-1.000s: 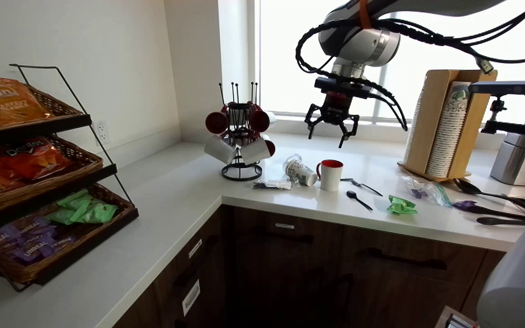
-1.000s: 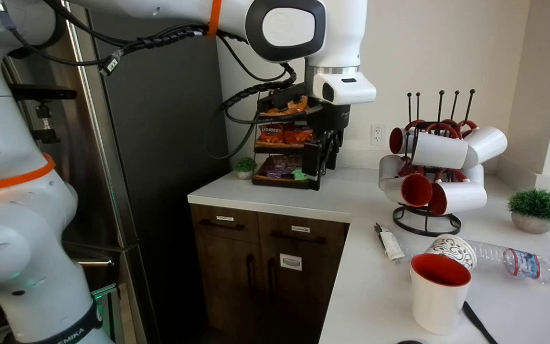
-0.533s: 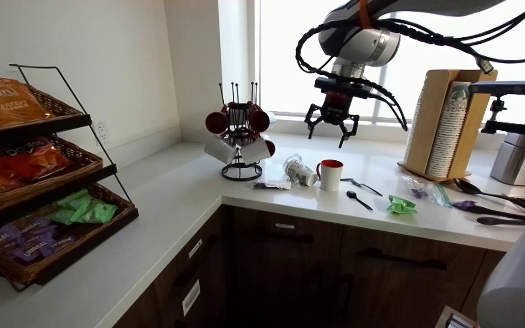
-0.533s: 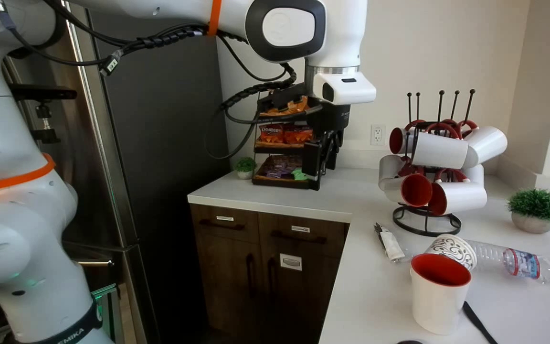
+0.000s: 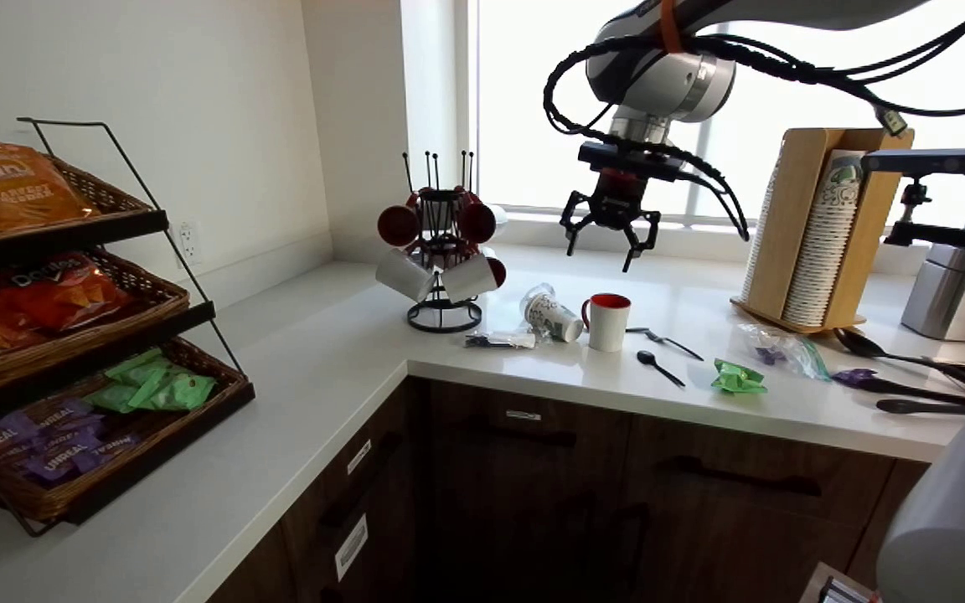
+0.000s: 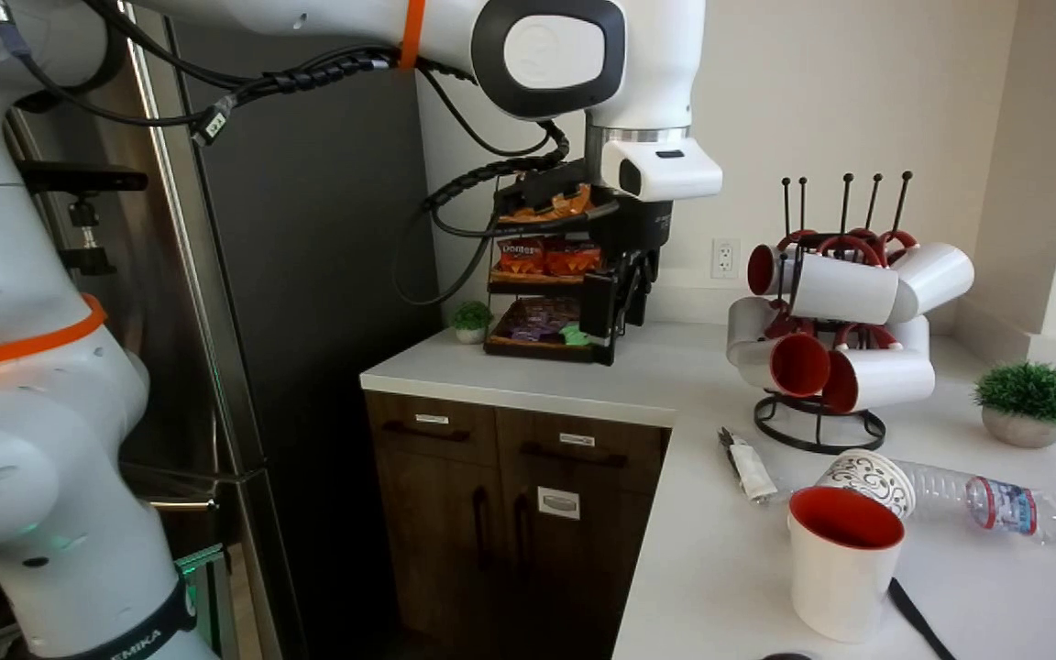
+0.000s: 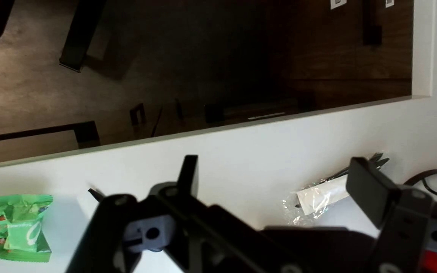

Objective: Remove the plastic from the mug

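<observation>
A white mug with a red inside and red handle stands upright on the counter in both exterior views (image 5: 609,326) (image 6: 844,587). I see no plastic in the part of its inside that shows. A clear-wrapped cutlery packet (image 5: 501,339) lies to one side, also in the wrist view (image 7: 323,196). A patterned paper cup (image 5: 556,318) lies on its side beside the mug, with a clear plastic bottle (image 6: 1009,504) at it. My gripper (image 5: 599,259) hangs open and empty, high above the counter; it also shows in the wrist view (image 7: 275,170). The mug is hidden in the wrist view.
A mug rack (image 5: 441,251) stands at the corner. Black spoons and forks (image 5: 660,368), a green wrapper (image 5: 738,377) and a clear bag (image 5: 784,347) lie on the counter. A wooden cup holder (image 5: 801,226) and snack shelves (image 5: 97,335) flank the area.
</observation>
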